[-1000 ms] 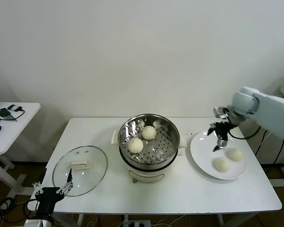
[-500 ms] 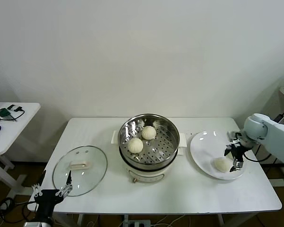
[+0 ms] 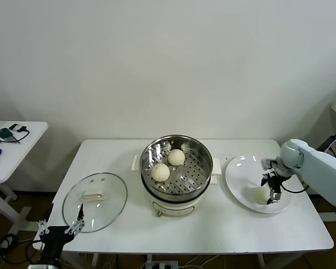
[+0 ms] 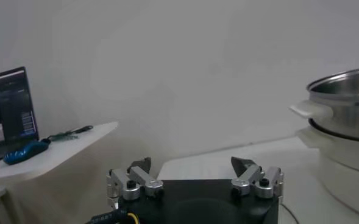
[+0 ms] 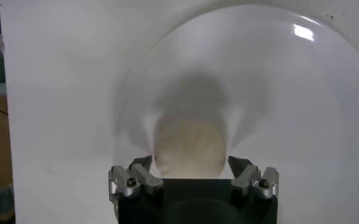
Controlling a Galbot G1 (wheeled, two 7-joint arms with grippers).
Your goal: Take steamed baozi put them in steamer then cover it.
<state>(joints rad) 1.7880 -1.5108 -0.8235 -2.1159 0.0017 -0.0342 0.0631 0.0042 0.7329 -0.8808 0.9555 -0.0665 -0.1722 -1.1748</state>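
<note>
While the right gripper (image 3: 273, 188) hangs low over the white plate (image 3: 239, 168) at the right end of the table (image 3: 117, 151), its jaws stand on either side of a baozi (image 5: 188, 148) and look wide apart; from the wrist view the bun sits squarely between the two fingers (image 5: 139, 165), but I can't say the pads are pressing on it yet, so I wouldn't call it held. In the head view only one bun shows clearly on the plate (image 3: 260, 194), just beside the gripper on its steamer side; whether that is the same bun or a second one, I can't tell.

Two baozi already rest on the perforated tray of the steamer (image 3: 177, 147), one toward the back (image 3: 176, 157) and one toward the left front (image 3: 161, 172), leaving open tray on the right and front. The glass cover (image 3: 94, 200) lies flat on the table to the left, well apart from the pot. The left gripper (image 3: 61, 228) waits above the table's near left edge, jaws spread and empty.

To my eye the step is the pick. Doing it well means closing gently, since the dough will likely dent or slip if squeezed hard, keeping the bun centred between the pads, and lifting straight up clear of the plate's rim before swinging across. I'd aim the drop at the bare part of the tray so it doesn't crowd the two already there.
</note>
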